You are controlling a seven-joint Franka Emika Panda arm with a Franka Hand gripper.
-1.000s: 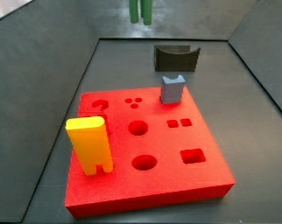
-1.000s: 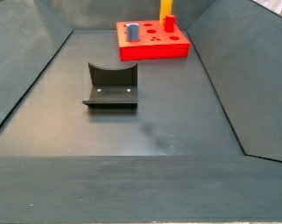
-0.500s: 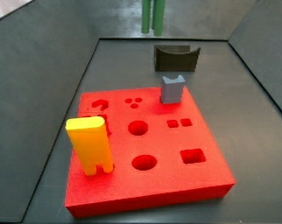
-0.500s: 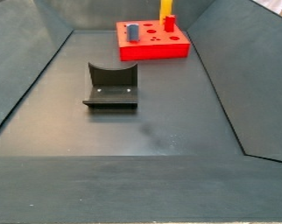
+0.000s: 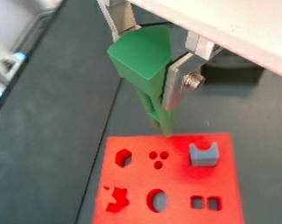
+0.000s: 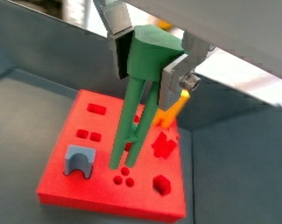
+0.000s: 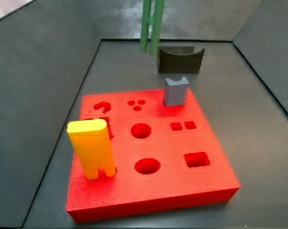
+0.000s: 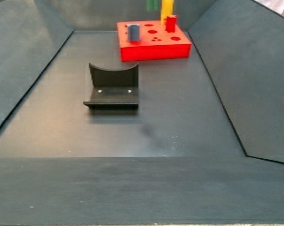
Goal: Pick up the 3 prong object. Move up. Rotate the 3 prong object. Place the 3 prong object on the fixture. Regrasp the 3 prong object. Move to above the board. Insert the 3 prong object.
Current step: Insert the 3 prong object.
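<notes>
The gripper (image 5: 150, 54) has flat silver fingers (image 5: 179, 72), one with a screw head, under a white body

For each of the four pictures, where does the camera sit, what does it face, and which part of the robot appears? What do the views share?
Wrist view: on the arm, looking down past the hand holding the 3 prong object above the board.
Wrist view: also on the arm, facing down; fingers, green piece, board.
Side view: beyond the board's end, facing the fixture; no robot part, only the piece.
Side view: opposite end, fixture near, board far; no robot part.
Shared: all show the board.
</notes>
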